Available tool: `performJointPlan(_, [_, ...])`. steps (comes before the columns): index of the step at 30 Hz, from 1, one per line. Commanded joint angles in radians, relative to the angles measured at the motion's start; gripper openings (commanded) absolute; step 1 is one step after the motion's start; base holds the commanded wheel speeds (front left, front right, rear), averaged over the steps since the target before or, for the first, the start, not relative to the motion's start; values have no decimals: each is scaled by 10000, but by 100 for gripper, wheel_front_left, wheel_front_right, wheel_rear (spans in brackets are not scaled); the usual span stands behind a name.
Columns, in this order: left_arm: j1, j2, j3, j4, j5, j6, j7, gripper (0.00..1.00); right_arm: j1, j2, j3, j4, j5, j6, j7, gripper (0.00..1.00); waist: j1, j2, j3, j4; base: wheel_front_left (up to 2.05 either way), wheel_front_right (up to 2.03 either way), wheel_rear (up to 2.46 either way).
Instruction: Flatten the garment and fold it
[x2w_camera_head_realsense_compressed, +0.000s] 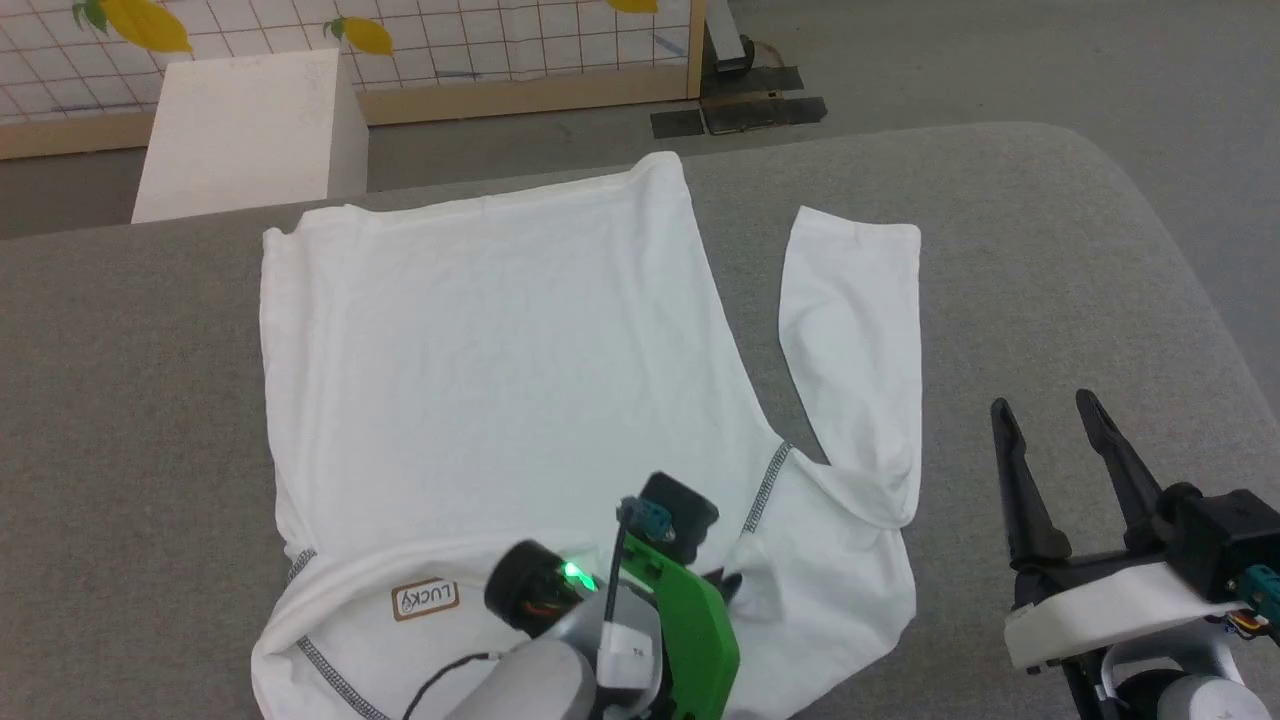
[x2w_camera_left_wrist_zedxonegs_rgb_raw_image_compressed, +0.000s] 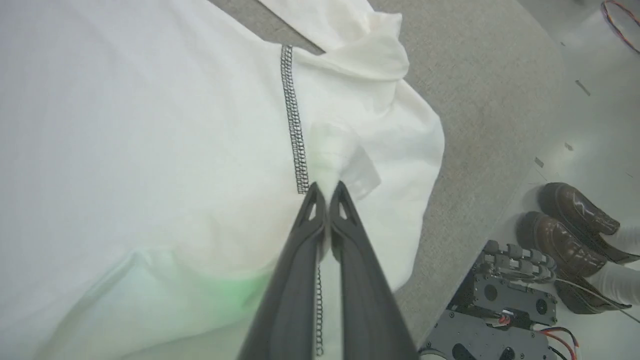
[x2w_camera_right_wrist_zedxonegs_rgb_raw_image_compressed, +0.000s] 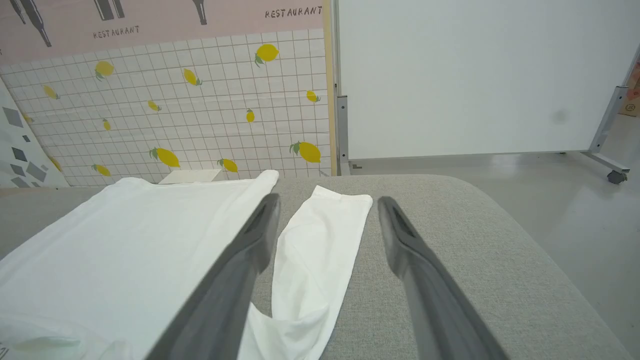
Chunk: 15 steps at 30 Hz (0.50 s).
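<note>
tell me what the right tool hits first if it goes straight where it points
Likely the backdrop or white partition beyond the table; the right tool points about level, so it would pass over the sleeve of the garment.

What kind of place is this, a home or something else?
Probably a staged test room, not a home: a lemon-tile backdrop marked RESTAURANT, a wheeled white partition, and the garment spread on a grey padded surface.

White garment (x2w_camera_head_realsense_compressed: 480, 380) on grey table (x2w_camera_head_realsense_compressed: 1050, 250)
</note>
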Motion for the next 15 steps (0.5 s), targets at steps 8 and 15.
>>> performJointPlan(8, [325, -517, -94, 1259, -249, -164, -946, 100, 149, 9, 125, 166, -32, -15, 251, 100, 1, 116, -60, 267, 0, 0, 0])
performJointPlan(15, [505, -203, 1747, 338, -564, 573, -3237, 100, -190, 9, -68, 417, -144, -15, 861, 100, 1, 116, 29, 783, 0, 0, 0])
